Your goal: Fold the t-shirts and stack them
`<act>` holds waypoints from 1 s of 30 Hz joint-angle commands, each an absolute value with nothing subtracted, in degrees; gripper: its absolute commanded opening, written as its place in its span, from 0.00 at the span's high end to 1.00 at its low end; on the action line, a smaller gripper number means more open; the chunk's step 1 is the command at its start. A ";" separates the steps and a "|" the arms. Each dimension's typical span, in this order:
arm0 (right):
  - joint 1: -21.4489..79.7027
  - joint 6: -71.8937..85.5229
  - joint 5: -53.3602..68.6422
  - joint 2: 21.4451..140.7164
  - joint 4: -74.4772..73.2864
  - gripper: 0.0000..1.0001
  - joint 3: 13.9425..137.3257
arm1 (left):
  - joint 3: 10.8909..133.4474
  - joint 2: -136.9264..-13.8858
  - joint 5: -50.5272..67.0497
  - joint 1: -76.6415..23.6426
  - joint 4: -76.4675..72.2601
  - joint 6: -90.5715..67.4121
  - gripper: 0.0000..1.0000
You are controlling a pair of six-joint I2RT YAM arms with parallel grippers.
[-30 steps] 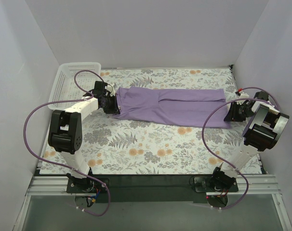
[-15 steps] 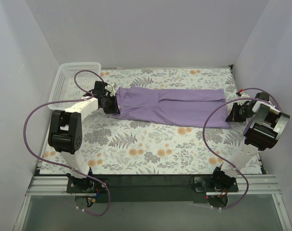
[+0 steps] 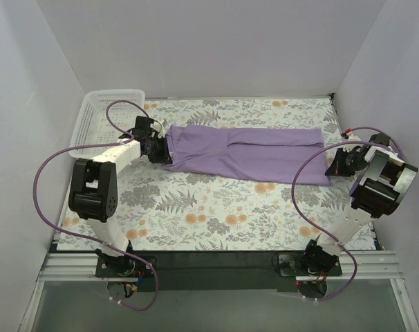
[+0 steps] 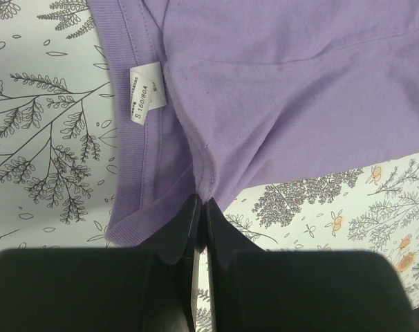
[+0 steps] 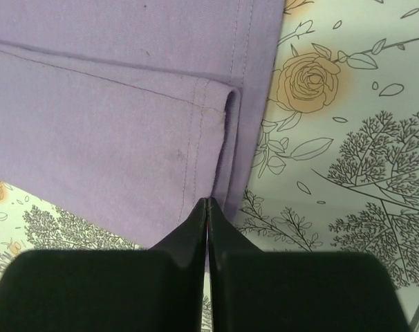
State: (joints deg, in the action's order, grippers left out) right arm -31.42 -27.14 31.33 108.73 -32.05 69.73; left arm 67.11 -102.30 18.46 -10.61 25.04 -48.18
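The lavender t-shirt (image 3: 244, 152) lies folded into a long band across the back of the table, collar end at the left and hem at the right. My left gripper (image 3: 166, 153) is shut on a pucker of the shirt (image 4: 278, 90) just below the collar, beside the white neck label (image 4: 146, 93); its tips (image 4: 202, 202) pinch the fabric. My right gripper (image 3: 332, 164) is shut, its tips (image 5: 208, 202) on the folded hem edge of the shirt (image 5: 113, 124) at its near right corner.
A white plastic basket (image 3: 102, 121) stands at the back left, just left of my left arm. The floral table cover (image 3: 216, 207) spreads in front of the shirt. Walls close in on both sides and at the back.
My right wrist has shifted slightly to the right and toward the near edge. The shirt and the left arm have not visibly moved.
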 commanded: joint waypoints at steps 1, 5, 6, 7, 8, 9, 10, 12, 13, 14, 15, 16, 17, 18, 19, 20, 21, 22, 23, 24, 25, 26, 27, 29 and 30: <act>-32.61 -27.86 32.96 104.77 -34.01 0.99 70.84 | 67.24 -96.95 18.37 -10.37 24.52 -47.64 1.00; -33.40 -28.47 33.13 103.71 -34.36 0.99 70.05 | 66.62 -95.72 18.11 -10.46 24.17 -47.64 1.00; -33.75 -28.56 33.31 103.54 -34.37 0.99 69.96 | 66.36 -95.28 18.11 -10.46 24.08 -47.64 1.00; -33.92 -28.83 33.31 103.54 -34.45 0.99 69.87 | 66.18 -94.93 18.11 -10.46 23.91 -47.72 1.00; -34.27 -29.00 33.22 103.54 -34.71 0.99 69.79 | 65.57 -94.05 18.02 -10.46 23.73 -47.81 1.00; -34.36 -29.18 33.22 103.54 -34.80 0.99 69.52 | 65.22 -93.61 17.93 -10.46 23.38 -47.81 1.00; -34.54 -29.27 33.31 103.54 -34.89 0.99 69.43 | 64.78 -93.17 17.76 -10.46 23.38 -47.81 1.00; -34.72 -29.44 33.40 103.62 -34.98 0.99 69.08 | 63.47 -91.94 17.75 -10.46 22.86 -47.99 1.00; -34.72 -29.53 33.22 103.62 -34.98 0.99 68.91 | 63.02 -91.50 17.84 -10.46 22.85 -47.99 1.00; -34.72 -29.62 33.31 103.80 -34.89 0.99 68.73 | 62.58 -90.89 17.84 -10.37 22.76 -48.08 1.00; -34.72 -29.62 33.22 103.89 -34.89 0.99 68.64 | 62.14 -90.53 17.75 -10.46 22.76 -48.16 1.00; -34.80 -29.71 33.22 104.06 -34.89 0.99 68.47 | 61.36 -90.27 17.67 -10.46 22.76 -48.16 1.00; -34.80 -29.71 33.22 104.24 -34.89 0.99 68.38 | 60.83 -89.74 17.40 -10.46 22.76 -48.16 1.00; -34.89 -29.71 33.22 104.24 -34.89 0.99 68.38 | 60.47 -89.48 16.45 -10.37 22.76 -48.34 1.00; -34.89 -29.71 33.14 104.24 -34.81 0.99 68.29 | 59.69 -89.21 15.91 -10.46 22.85 -48.43 1.00; -34.98 -29.71 32.96 104.33 -34.89 0.99 68.29 | 59.42 -88.77 15.21 -10.46 22.94 -48.43 1.00; -35.07 -29.71 32.96 104.33 -34.89 0.99 68.29 | 59.07 -88.60 14.51 -10.46 23.03 -48.60 1.00; -35.16 -29.71 32.87 104.33 -34.81 0.99 68.38 | 58.54 -88.33 13.54 -10.46 23.20 -48.60 1.00; -35.24 -29.79 32.78 104.33 -34.89 0.99 68.38 | 58.45 -88.42 13.10 -10.46 23.29 -48.60 1.00; -35.33 -29.88 32.70 104.24 -34.81 0.99 68.47 | 58.36 -88.42 12.83 -10.46 23.38 -48.60 1.00; -35.42 -29.88 32.70 104.15 -34.80 0.99 68.38 | 58.27 -88.50 12.05 -10.46 23.55 -48.69 1.00; -35.59 -29.97 32.61 104.15 -34.80 0.99 68.47 | 58.18 -88.85 11.69 -10.46 23.73 -48.69 1.00; -35.60 -30.06 32.61 104.06 -34.80 0.99 68.38 | 58.27 -88.94 11.34 -10.46 23.82 -48.69 1.00; -35.86 -30.32 32.43 103.97 -34.80 0.99 68.29 | 58.36 -89.47 10.64 -10.46 24.08 -48.69 1.00; -35.86 -30.50 32.43 103.89 -34.72 0.99 68.38 | 58.45 -89.56 10.46 -10.46 24.34 -48.69 1.00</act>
